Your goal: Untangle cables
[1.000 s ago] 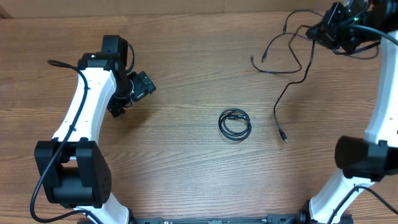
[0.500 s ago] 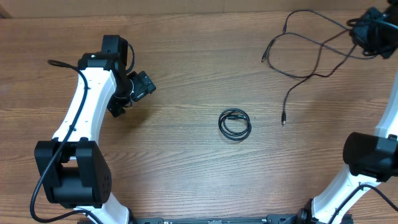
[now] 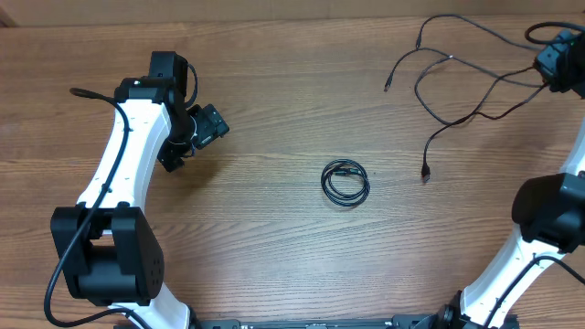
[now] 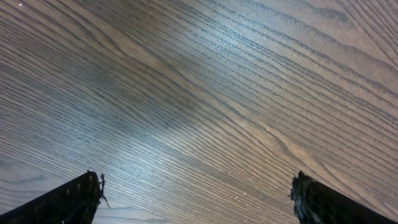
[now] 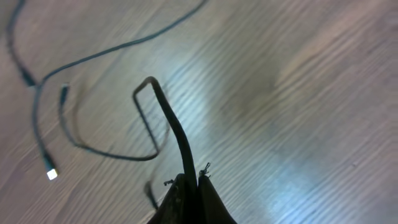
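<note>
I'm watching the right gripper [image 5: 191, 185] pinching a loose cable strand [image 5: 169, 118], its fingers pressed tight, far up and right of the coiled cable [image 3: 345, 182]. The left gripper [image 4: 198, 198] is hovering left of that coil, fingers spread wide, gripping nothing. A wood-grain table [image 3: 274, 238] is lying beneath everything.

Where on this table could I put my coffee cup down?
Bare wood lies between the left arm and the coiled cable, and along the far edge above them. The far right corner is crowded with loose cables trailing from the right gripper.
</note>
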### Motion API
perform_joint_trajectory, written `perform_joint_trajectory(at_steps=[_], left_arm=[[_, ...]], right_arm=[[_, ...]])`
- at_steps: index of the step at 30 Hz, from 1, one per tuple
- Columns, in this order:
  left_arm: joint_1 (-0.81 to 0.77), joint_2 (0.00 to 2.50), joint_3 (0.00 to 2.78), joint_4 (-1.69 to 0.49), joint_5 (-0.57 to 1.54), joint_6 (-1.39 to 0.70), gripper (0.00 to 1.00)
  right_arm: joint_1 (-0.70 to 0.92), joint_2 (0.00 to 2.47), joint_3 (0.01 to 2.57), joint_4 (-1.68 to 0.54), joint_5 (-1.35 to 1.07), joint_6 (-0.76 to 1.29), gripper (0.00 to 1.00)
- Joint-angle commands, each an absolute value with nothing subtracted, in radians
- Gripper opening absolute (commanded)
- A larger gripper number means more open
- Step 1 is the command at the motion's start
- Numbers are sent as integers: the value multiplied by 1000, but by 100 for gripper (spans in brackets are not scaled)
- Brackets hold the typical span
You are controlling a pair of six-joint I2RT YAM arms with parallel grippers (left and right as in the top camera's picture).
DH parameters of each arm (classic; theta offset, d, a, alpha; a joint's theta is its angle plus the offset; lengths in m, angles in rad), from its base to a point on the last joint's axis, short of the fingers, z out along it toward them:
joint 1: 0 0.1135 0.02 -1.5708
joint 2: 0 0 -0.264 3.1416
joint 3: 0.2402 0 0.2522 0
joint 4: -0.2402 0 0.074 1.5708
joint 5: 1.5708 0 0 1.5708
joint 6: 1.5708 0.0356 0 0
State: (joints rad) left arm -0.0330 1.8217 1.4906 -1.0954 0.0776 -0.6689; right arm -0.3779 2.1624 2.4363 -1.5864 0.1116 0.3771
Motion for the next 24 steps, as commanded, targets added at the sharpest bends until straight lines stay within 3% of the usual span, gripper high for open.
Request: perform_joint_trajectory(at_steps=[1,5,7,8,10,12,13,24], left_arm=[[-34,1812,1494,-1092,71,-643,100],[-34,1812,1494,-1089,71,-643,100],[-34,1812,1494,-1088,71,-643,100],[-34,1812,1494,-1088,71,-643,100],[-34,1812,1494,-1088,72,-643,100],[-34,1812,1494,-1088,72,-643,100],[-34,1812,1494,-1088,72,-643,100],[-34,1812,1494,-1088,72,-643,100]], right_arm=[[-401,2184,2392,-1581,194,432,4],[-423,2187,2317,-1552,224,453,4],[-434,2188,2288,-1531,222,453,11],[-437,2188,2274,-1517,216,453,20],[-443,2188,2252,-1499,200,453,48],[-445,2189,2244,-1488,172,453,86],[-445,2189,2244,-1485,159,453,100],[-427,2191,2243,-1521,-36,385,100]])
